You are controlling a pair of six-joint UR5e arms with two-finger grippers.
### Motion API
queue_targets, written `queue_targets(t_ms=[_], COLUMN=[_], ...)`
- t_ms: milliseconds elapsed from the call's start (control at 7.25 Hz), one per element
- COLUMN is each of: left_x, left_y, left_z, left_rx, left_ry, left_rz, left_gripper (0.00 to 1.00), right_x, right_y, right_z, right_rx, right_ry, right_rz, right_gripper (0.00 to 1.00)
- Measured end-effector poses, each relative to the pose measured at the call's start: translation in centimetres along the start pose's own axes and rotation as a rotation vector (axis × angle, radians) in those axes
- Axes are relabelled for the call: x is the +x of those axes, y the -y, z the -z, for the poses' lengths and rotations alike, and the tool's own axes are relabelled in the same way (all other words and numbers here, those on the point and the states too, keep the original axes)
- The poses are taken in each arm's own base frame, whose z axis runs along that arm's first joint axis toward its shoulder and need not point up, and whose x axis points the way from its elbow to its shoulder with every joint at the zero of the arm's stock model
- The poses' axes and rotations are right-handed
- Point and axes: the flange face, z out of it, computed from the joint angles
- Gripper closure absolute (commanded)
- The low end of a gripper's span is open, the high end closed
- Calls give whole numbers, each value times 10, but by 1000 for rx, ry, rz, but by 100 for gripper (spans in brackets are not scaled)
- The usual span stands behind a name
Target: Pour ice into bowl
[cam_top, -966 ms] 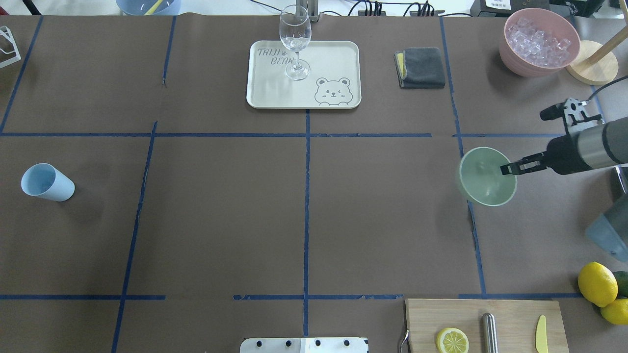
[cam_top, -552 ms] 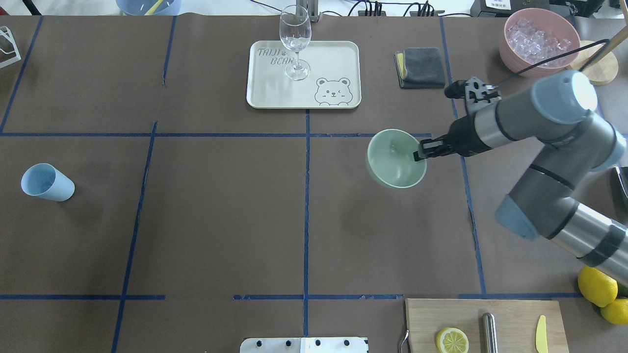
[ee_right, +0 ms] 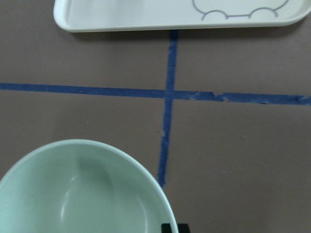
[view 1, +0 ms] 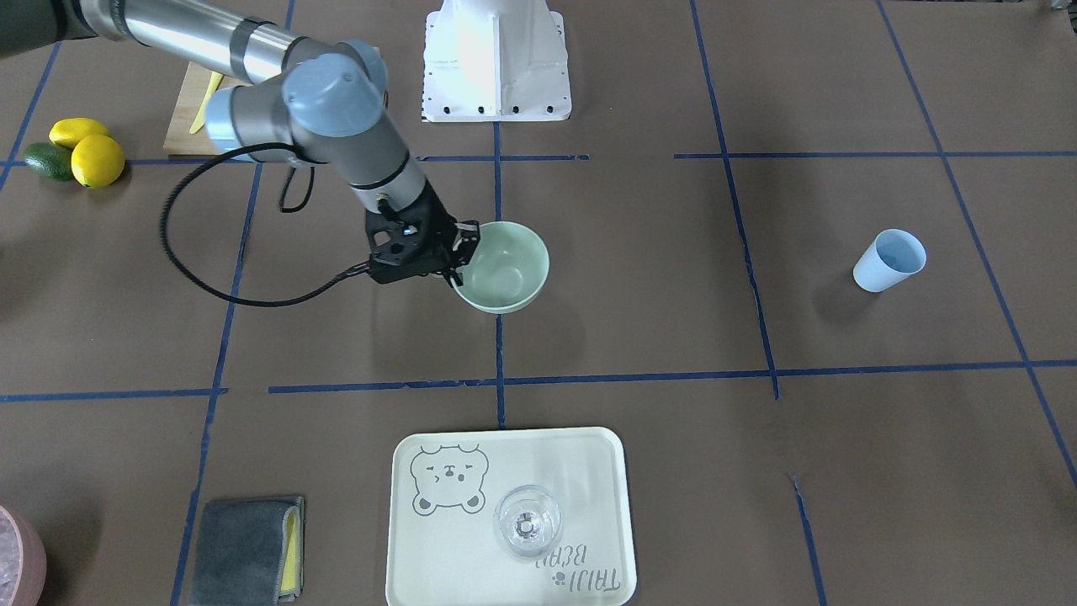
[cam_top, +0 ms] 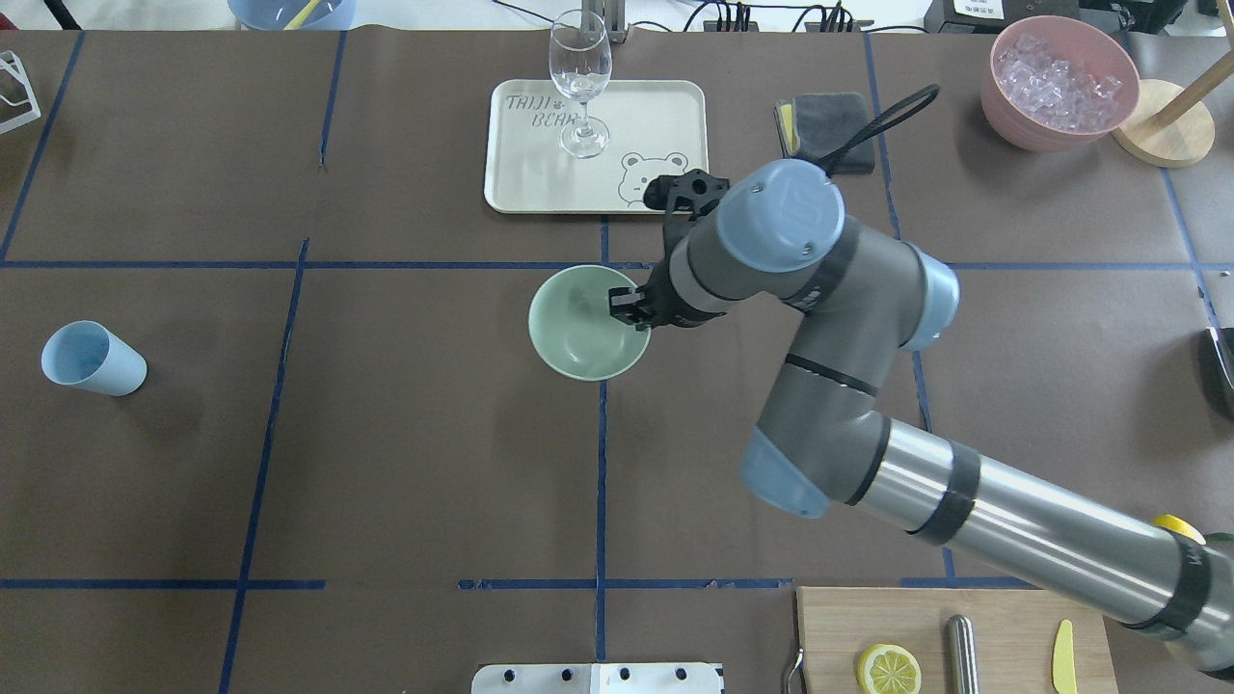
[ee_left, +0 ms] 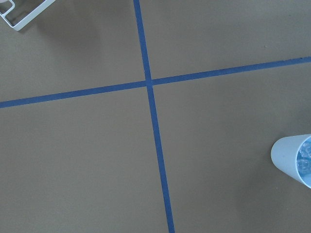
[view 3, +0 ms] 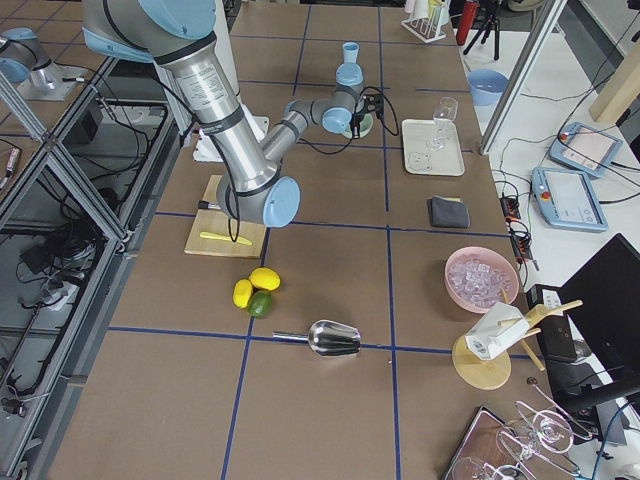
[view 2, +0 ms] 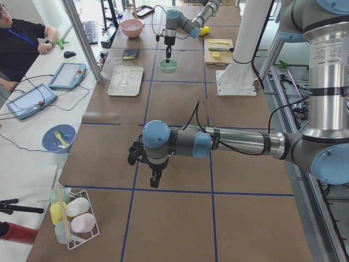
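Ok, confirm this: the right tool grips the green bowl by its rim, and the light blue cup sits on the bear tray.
Not the last part. The right tool grips the green bowl by its rim, but the light blue cup sits on the bare table, far from the bear tray, as the overhead view shows.

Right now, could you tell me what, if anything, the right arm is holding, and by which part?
The right claw is shut on the mint-green bowl, pinching it by its rim.
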Motion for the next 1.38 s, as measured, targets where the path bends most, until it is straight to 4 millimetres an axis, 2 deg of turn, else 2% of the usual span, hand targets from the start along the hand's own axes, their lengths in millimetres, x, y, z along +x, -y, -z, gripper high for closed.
queue_targets(t_ms=[138,276,414,552,828,966,1103,1379], left_x=[0,0,1,1,0,-1,-1,3], left_y=[0,1,1,1,2,1,1,5], left_z=[0,0,0,0,0,-1,-1,3], left_rx=[0,1,1,4,14,13,14,29], left_ry=[0,0,0,0,1,1,2,8], left_rz=[-1,-2,-2,-5,-15,-14,-15,-31], left_gripper=[0,0,0,0,0,0,0,0], right_x=[-32,-49,-57,-61,-65,-65,-58,-30], right_y=[-5,-13,-20,-23,-26,-18,1,46], right_z=[-25,-43,-53,-56,-56,-46,-29,15], right_rx=[-3,-8,-11,-11,-13,-3,15,35], right_ry=[-36,-61,-72,-75,-72,-62,-54,-115], right_rz=[-15,-17,-14,-12,-7,-8,-16,-12], right_gripper=[100,98,24,0,0,0,0,0])
